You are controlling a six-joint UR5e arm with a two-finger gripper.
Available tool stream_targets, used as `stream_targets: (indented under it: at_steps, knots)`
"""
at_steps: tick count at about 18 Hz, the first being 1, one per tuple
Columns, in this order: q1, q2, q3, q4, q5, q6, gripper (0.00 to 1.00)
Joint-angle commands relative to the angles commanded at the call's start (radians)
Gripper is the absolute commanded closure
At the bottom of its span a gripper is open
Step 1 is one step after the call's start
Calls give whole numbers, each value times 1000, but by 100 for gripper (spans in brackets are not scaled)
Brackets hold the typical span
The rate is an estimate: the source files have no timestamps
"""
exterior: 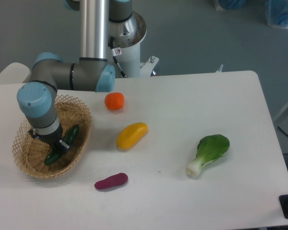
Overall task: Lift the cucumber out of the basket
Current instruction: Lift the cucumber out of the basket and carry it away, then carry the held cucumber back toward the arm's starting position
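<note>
Half done, maybe: at left of the frame, the gripper (57,146) sits on the cucumber (62,145) inside the basket (26,167). Fingers hidden, so I cannot tell if they pinch it. Lifting is left.

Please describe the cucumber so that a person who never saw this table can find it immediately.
Look at the woven basket at the table's left end, under the arm's gripper. Inside lies the cucumber: slim, dark green, glossy. The only other green thing, the leafy bok choy, lies far right on the bare table.
</note>
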Motion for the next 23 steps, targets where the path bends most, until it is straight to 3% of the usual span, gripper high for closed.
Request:
stream_targets:
  at_steps: [6,10,17,23]
  knots:
    - [77,9,218,-267,-61,3,99]
    - [156,5,310,-370,-97,69,98]
    - [350,-44,327,-381,-81,339,97]
    - [449,-178,446,-378,-2,480,97]
